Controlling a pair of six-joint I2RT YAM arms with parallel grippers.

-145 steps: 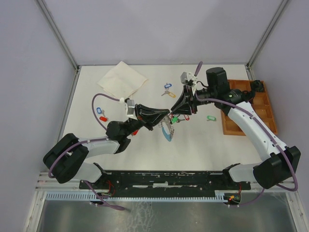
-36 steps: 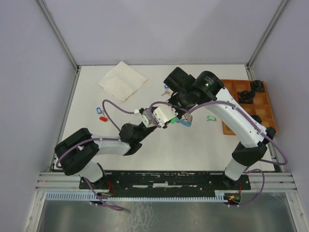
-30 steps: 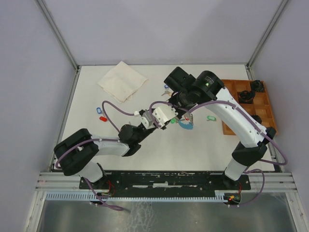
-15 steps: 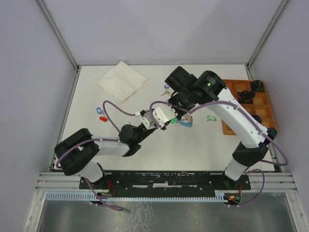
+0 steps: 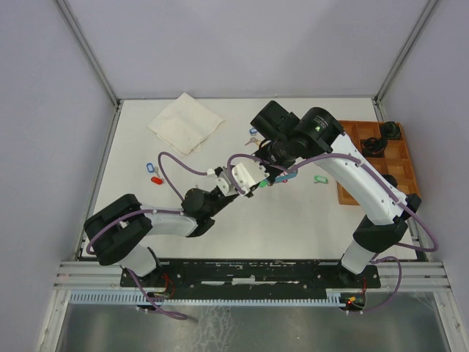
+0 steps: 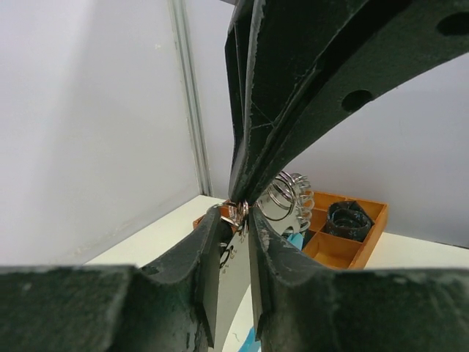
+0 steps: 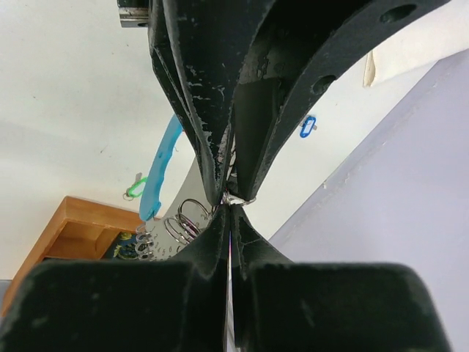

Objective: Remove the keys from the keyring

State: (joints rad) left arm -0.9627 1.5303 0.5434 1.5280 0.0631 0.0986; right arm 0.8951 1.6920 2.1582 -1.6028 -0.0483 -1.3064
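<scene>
Silvery piece between closing fingers of left gripper (image 6: 234, 224); right gripper (image 7: 229, 213) pinched shut, tip-to-tip with it; light-blue keyring (image 7: 160, 176) dangles beside.

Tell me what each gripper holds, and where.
Right gripper pinches a small metal ring by its edge; left gripper is closing on a flat silvery piece, perhaps a key, beside it.

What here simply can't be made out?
- Top view: what hangs on the keyring; the left claw and right claw cover it.
- Left wrist view: what the silvery strip in the left claw belongs to; its fingers hide the ends.
- Right wrist view: what the small ring pinched in the right claw belongs to; the fingers hide the rest.
</scene>
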